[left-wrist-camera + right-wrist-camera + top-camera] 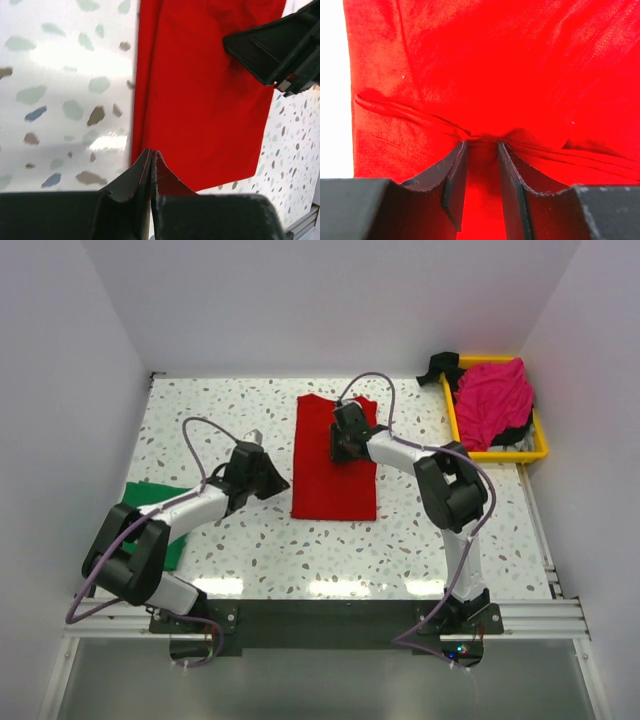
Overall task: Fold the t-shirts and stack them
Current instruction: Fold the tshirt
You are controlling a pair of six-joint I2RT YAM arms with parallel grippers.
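My right fingers (460, 160) are parted around a raised ridge of the red t-shirt (333, 485). It lies as a long strip on the tabletop (200, 410), with its long axis running away from me. My left fingers (151, 157) are pressed together, apparently empty, near the shirt's left edge.

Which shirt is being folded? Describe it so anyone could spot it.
On the speckled table, dead centre, lies the red t-shirt, a long flat strip under the part-open right claw. Only it is red: the green t-shirt lies at the left edge, the pink t-shirt in the yellow tray.
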